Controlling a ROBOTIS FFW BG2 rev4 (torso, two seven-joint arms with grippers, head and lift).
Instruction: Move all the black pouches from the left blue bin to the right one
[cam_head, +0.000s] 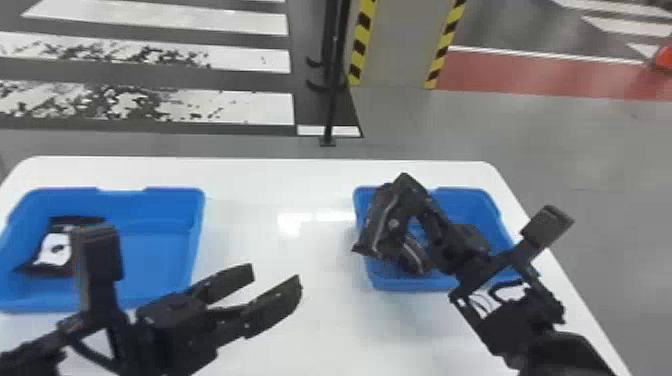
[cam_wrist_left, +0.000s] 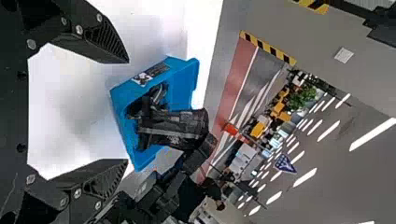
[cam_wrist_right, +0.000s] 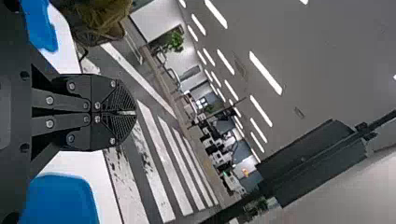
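My left gripper (cam_head: 276, 281) is open above the table between the bins; the left wrist view shows this gripper (cam_wrist_left: 127, 112) with its fingers wide apart. Over the right blue bin (cam_head: 372, 281), my right gripper (cam_head: 411, 196) is shut on a black pouch (cam_head: 382, 220) with grey trim. In the right wrist view that gripper (cam_wrist_right: 135, 113) has its tips together, with brownish fabric (cam_wrist_right: 100, 16) to one side. The left wrist view has the raised pouch (cam_wrist_left: 173, 130) above other dark items (cam_wrist_left: 145, 103) in the bin. One black pouch (cam_head: 32, 270) with a white patch lies in the left blue bin (cam_head: 160, 200).
The white table (cam_head: 280, 175) carries both bins, with a gap between them. My left arm partly covers the left bin's near side. Beyond the table stand a black post (cam_head: 330, 100) and a pillar (cam_head: 395, 45) with striped edges.
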